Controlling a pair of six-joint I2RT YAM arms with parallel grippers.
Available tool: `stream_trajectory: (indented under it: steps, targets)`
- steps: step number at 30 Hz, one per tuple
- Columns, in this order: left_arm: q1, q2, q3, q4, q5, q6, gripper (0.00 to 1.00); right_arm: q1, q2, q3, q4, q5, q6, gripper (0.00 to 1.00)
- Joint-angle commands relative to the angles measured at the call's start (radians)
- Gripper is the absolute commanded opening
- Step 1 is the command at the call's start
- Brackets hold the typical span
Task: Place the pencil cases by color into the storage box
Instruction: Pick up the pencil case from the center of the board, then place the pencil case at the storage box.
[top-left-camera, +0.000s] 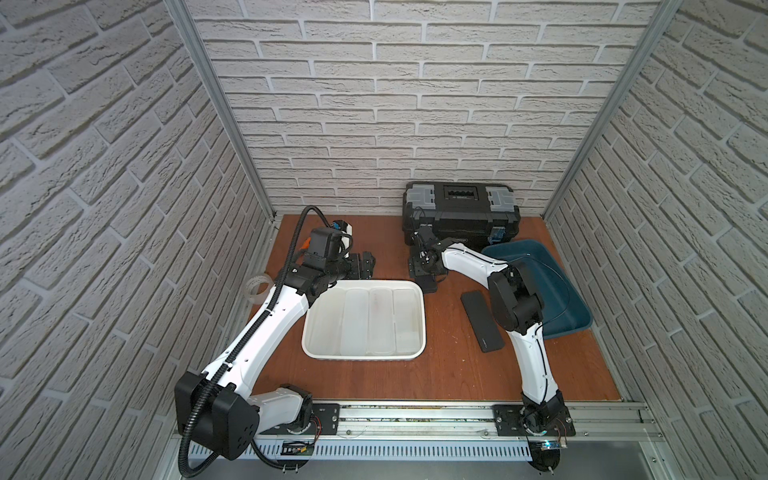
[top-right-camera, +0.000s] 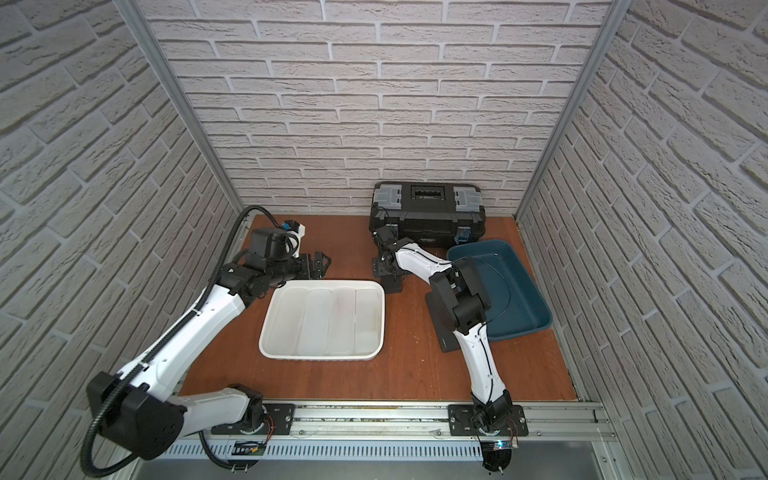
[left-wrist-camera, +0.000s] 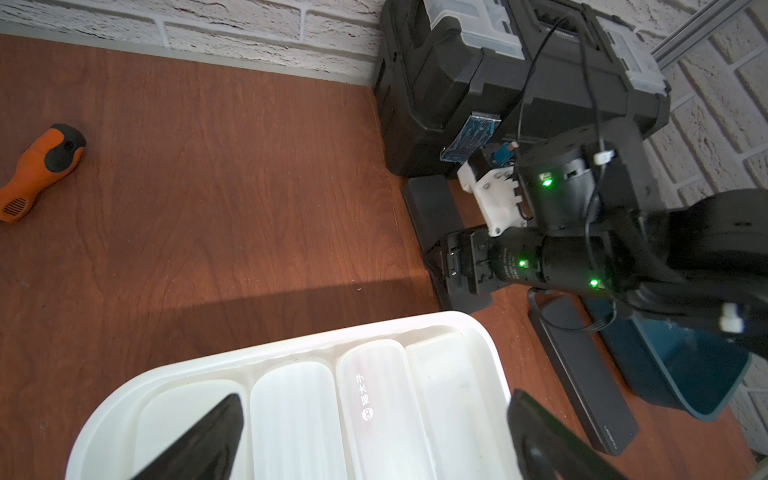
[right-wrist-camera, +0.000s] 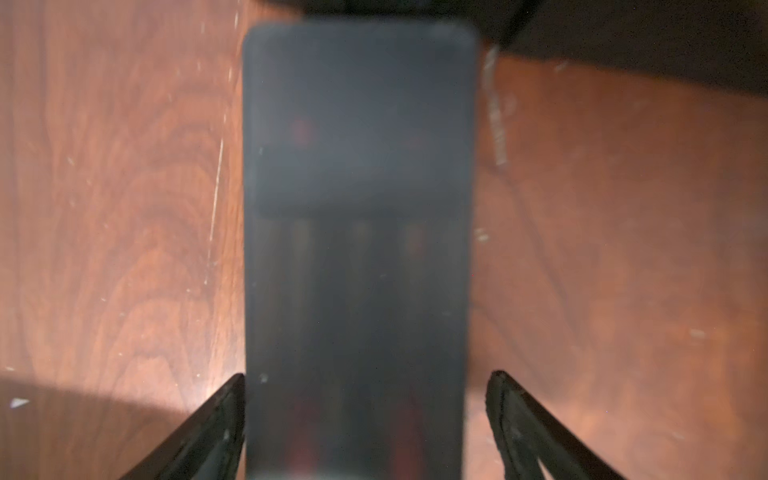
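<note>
Here, black pencil case (right-wrist-camera: 357, 208) between the right fingers (right-wrist-camera: 515, 424), spread and unclamped, left fingers (left-wrist-camera: 208, 440) apart, empty

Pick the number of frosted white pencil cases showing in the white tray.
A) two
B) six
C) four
C: four frosted white pencil cases lie side by side in the white tray, as both top views and the left wrist view show.

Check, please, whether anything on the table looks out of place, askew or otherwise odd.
Mostly tidy. The slanted black case lies on the table beside the blue bin, not in it; a second black case lies between the right gripper's open jaws. An orange-handled screwdriver lies loose on it too.
</note>
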Motion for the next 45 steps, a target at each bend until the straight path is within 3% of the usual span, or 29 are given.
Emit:
stream_trajectory:
  steps: [1, 5, 10, 19, 27, 31, 37, 45]
  targets:
    - [-0.003, 0.002, -0.01, 0.05, 0.014, -0.009, 0.98, 0.005, 0.011, 0.018, -0.033, -0.028, -0.028, 0.88]
    - [-0.004, 0.003, -0.012, 0.055, 0.014, -0.011, 0.98, 0.005, 0.012, 0.004, -0.053, -0.023, -0.039, 0.84]
    - [-0.005, 0.01, -0.016, 0.068, 0.02, -0.015, 0.98, 0.005, -0.024, -0.012, -0.066, -0.017, -0.06, 0.66]
    - [-0.034, 0.026, -0.023, 0.074, -0.024, -0.006, 0.98, 0.005, -0.27, -0.058, -0.097, -0.012, -0.109, 0.62]
    - [-0.072, 0.047, -0.029, 0.096, -0.036, -0.011, 0.98, -0.013, -0.554, -0.19, -0.15, 0.012, -0.143, 0.62]
    - [-0.104, 0.052, -0.024, 0.104, -0.055, -0.005, 0.98, -0.081, -0.738, -0.311, -0.188, 0.042, -0.171, 0.63]
    - [-0.174, 0.087, -0.041, 0.182, -0.052, -0.026, 0.98, -0.269, -0.953, -0.47, -0.221, 0.044, -0.23, 0.64]
    - [-0.285, 0.154, -0.097, 0.321, -0.058, -0.032, 0.98, -0.412, -1.01, -0.6, -0.189, 0.064, -0.27, 0.65]
